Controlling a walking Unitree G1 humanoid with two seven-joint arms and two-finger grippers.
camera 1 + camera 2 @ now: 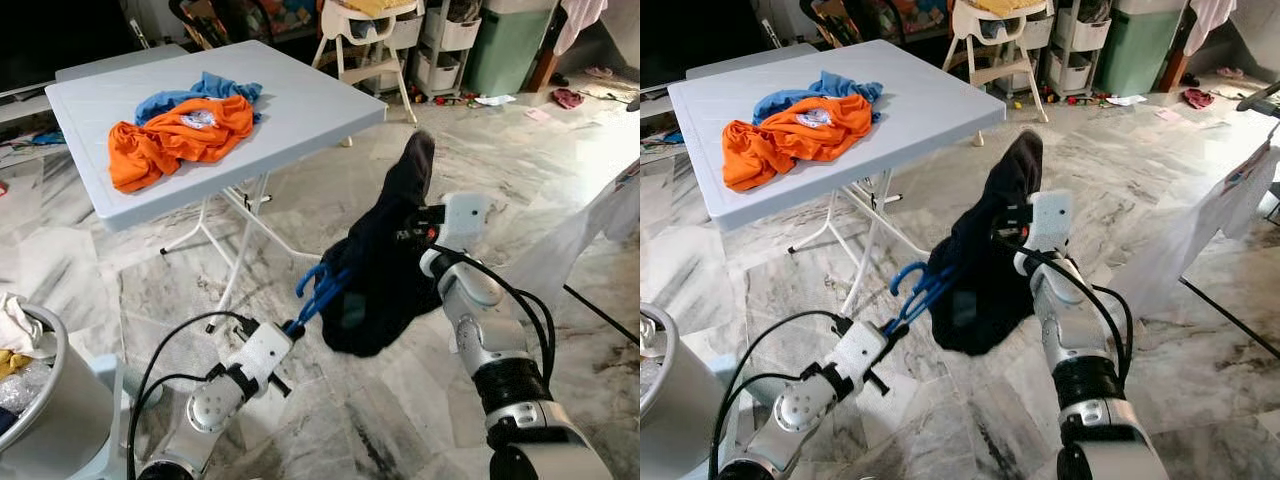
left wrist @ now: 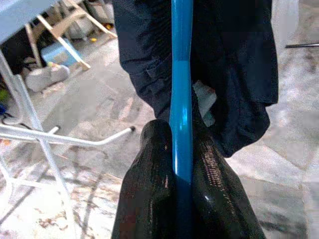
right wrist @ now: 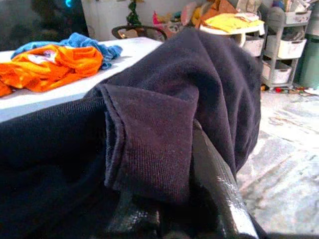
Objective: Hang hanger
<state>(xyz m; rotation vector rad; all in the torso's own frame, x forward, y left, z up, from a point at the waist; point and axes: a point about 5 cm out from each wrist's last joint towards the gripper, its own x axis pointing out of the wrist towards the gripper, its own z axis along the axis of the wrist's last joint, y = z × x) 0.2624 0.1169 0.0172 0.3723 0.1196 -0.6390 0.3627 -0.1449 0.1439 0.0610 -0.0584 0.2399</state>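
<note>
Left wrist view: the left gripper [image 2: 182,164] has both black fingers pinched on the blue hanger [image 2: 181,74], a thin, smooth plastic rod. The right gripper [image 3: 189,199] is clamped on a fold of the dark navy garment [image 1: 385,260], a thick ribbed knit held above the marble floor [image 1: 330,410]. Judged risk: the slick rod could twist or slide between the pads, and the heavy, bunched cloth could slip off before hanging.
</note>
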